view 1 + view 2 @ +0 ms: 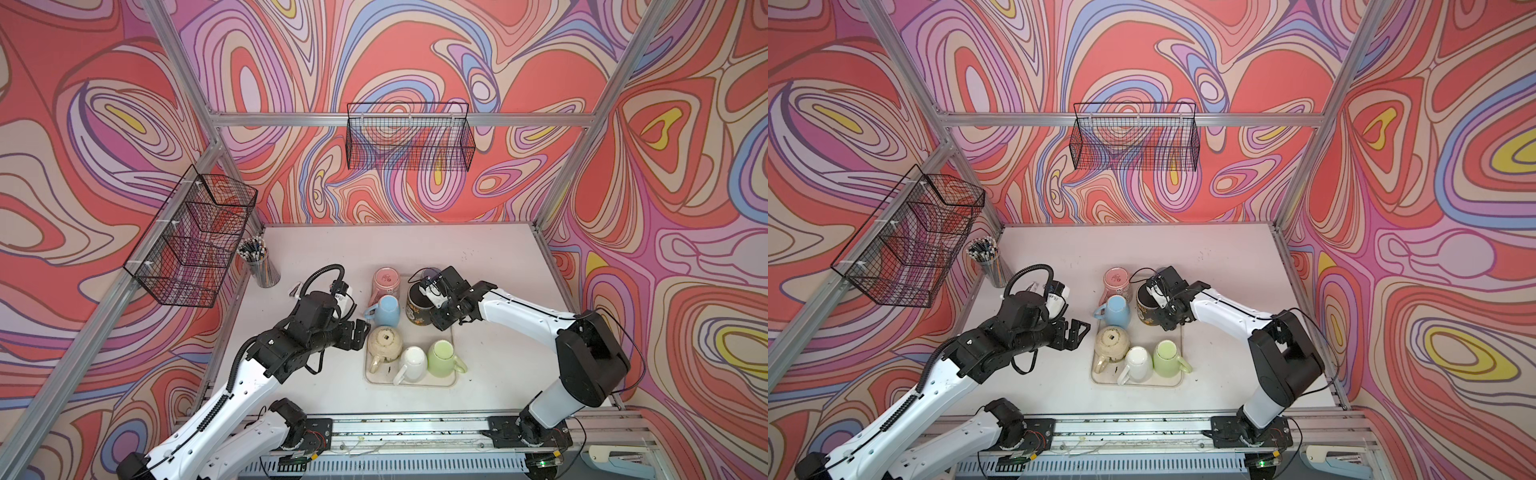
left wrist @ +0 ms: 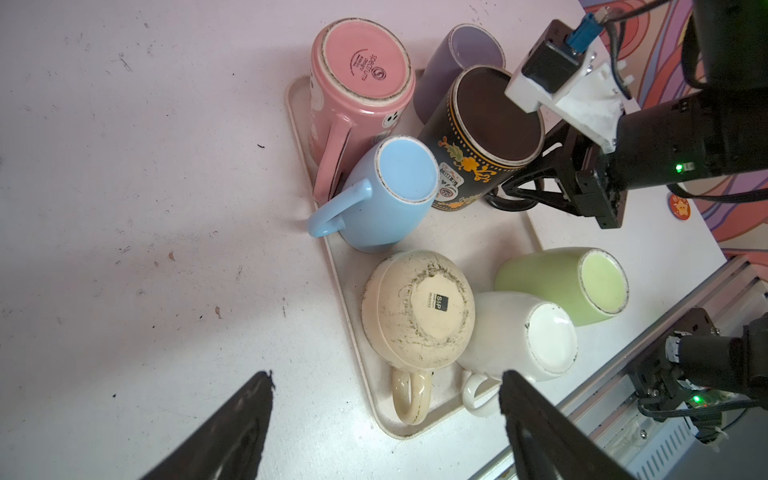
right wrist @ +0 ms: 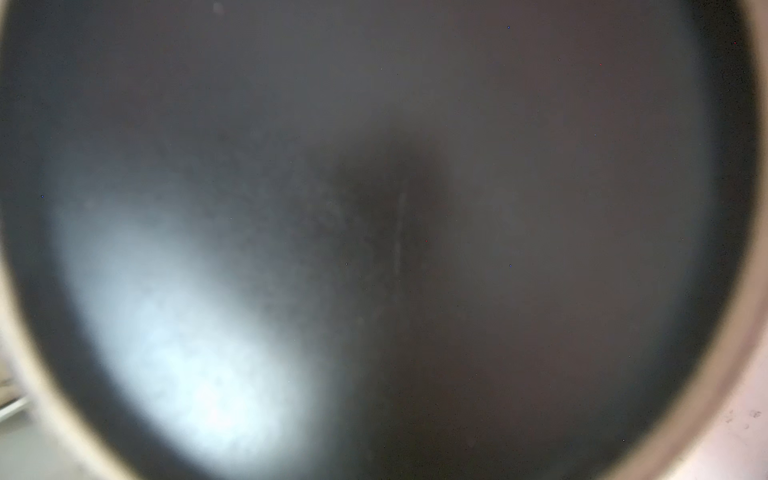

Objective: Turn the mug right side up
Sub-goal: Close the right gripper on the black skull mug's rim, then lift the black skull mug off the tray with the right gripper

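Mugs come to seven by my count, all glazed and all base up on or at one beige tray [image 2: 465, 232], a shallow rectangle with rounded corners. At the tray's near edge stand a squat, round cream mug [image 2: 415, 307] with a scuffed, grimy base, a smooth white mug [image 2: 519, 332] and a pale green mug [image 2: 557, 282], these last two tapering. Toward the tray's far left corner I see a bulbous light blue mug [image 2: 395, 195] and a tall pink mug [image 2: 361, 104] with a printed face. A matte lilac mug [image 2: 457, 62] sits at the tray's far edge, though I cannot tell whether it stands on it. The black mug [image 2: 469, 158], a straight cylinder with gold floral ornament and a dark brown base, is at the tray's far right corner, tilted with its base up. The right gripper [image 2: 519, 189] is part open at that mug's handle, and the right wrist view is filled by the blurred dark base. The left gripper [image 1: 360, 333] hangs just left of the tray beside the cream mug, its jaws spread wide and holding nothing. Far left of the tray stands one cup of pencils [image 1: 264, 266].
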